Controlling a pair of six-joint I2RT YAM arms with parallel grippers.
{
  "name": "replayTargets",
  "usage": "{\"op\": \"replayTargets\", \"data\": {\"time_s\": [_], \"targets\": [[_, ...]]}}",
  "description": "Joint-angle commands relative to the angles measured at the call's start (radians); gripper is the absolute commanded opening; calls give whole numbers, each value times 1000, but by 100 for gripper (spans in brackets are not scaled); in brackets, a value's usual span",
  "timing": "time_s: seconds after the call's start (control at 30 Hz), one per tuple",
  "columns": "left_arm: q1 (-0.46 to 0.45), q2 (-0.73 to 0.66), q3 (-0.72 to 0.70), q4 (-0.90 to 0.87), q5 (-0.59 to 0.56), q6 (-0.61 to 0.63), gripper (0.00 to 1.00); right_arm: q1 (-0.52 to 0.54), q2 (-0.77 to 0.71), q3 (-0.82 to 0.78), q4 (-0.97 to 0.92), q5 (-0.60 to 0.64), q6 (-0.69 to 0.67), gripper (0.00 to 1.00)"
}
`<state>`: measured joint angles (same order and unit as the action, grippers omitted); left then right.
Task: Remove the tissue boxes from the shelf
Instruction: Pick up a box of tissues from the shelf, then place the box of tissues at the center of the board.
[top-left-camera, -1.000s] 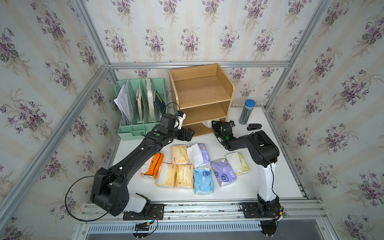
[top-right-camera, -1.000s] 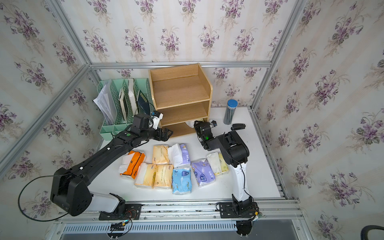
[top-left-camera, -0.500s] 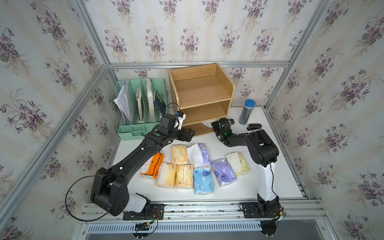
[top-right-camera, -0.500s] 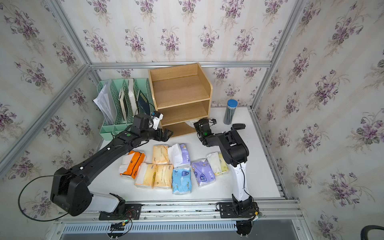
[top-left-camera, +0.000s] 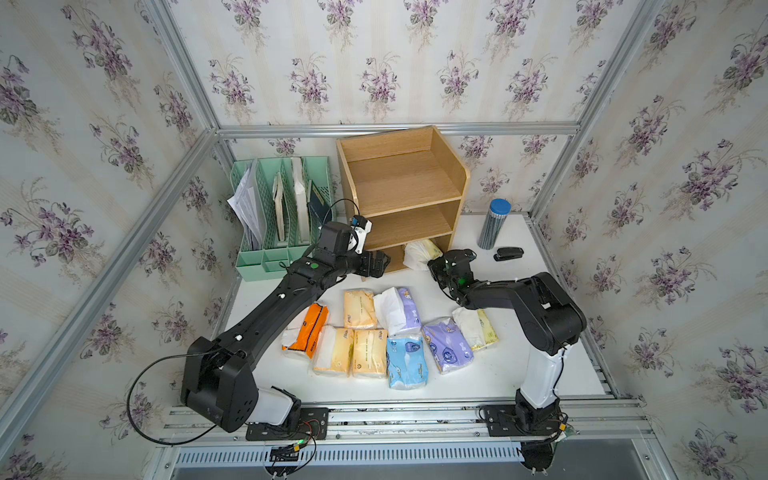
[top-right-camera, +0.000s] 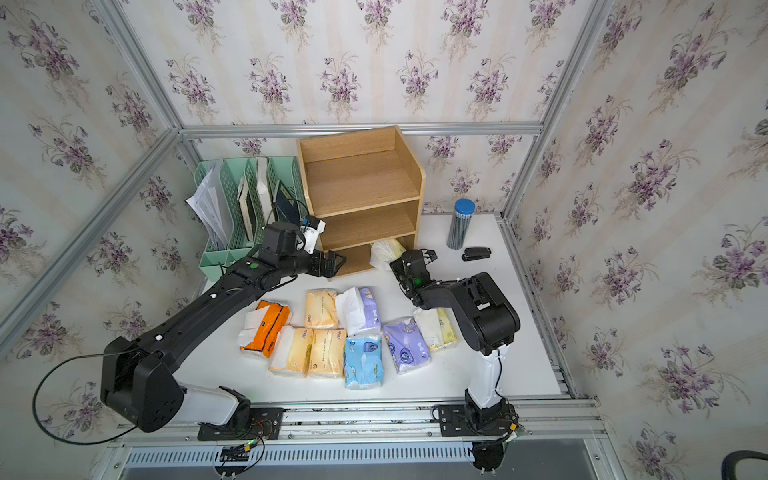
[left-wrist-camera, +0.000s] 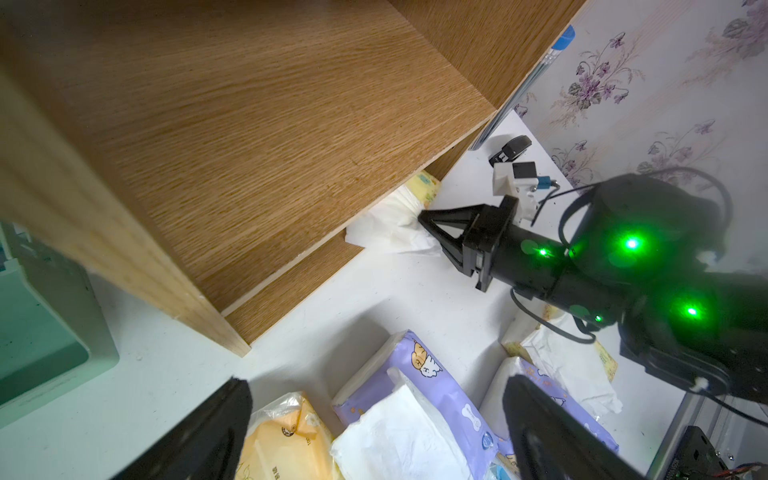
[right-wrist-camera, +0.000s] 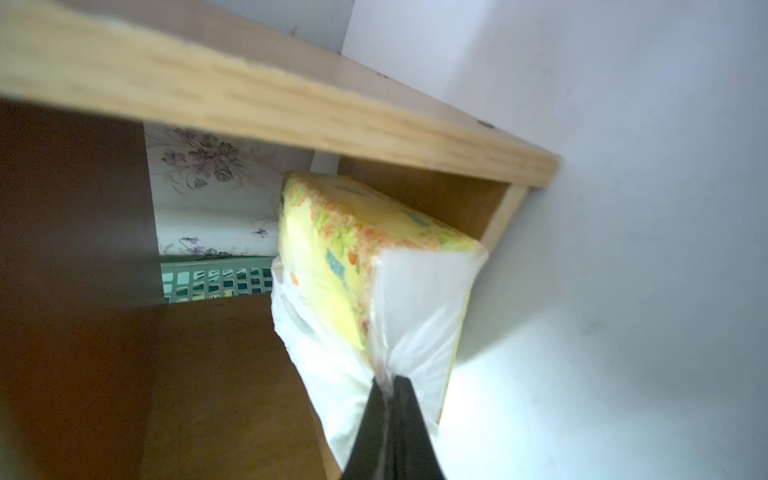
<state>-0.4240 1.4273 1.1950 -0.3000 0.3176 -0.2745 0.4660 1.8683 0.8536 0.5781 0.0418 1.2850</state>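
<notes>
Black left arm (top-left-camera: 282, 305), black right arm (top-left-camera: 498, 291), white base links (top-left-camera: 272, 405), green indicator lights (left-wrist-camera: 631, 243), white wrist-camera mount (top-left-camera: 361, 233)

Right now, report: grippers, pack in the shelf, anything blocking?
Right gripper shut on wrapper of yellow pack, bottom tier of shelf. Left gripper open, empty, near shelf. Pull path looks open.

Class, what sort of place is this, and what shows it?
Likely a robot test cell staged as a desk: floral wallpaper panels in an aluminium frame, a wooden shelf, a green file organizer.
</notes>
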Motion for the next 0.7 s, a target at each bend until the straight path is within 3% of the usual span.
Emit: {"op": "replayTargets", "data": {"time_s": [0.0, 0.27, 0.4, 0.6, 0.67], "targets": [[1, -34, 11, -8, -9, -26, 99, 16, -77, -89, -15, 23, -10, 2], [0, -117, -3, -37, -21, -51, 99, 60, -288, -296, -76, 44, -24, 6], [-2, -155, 2, -64, -44, -52, 99, 65, -363, -311, -153, 21, -68, 25], [-1, -221, -6, -79, -94, -74, 99, 106, -556, -272, -402, 135, -187, 39], [-2, -239, -10, -80, -110, -81, 99, 104, -607, -258, -455, 176, -248, 53]]}}
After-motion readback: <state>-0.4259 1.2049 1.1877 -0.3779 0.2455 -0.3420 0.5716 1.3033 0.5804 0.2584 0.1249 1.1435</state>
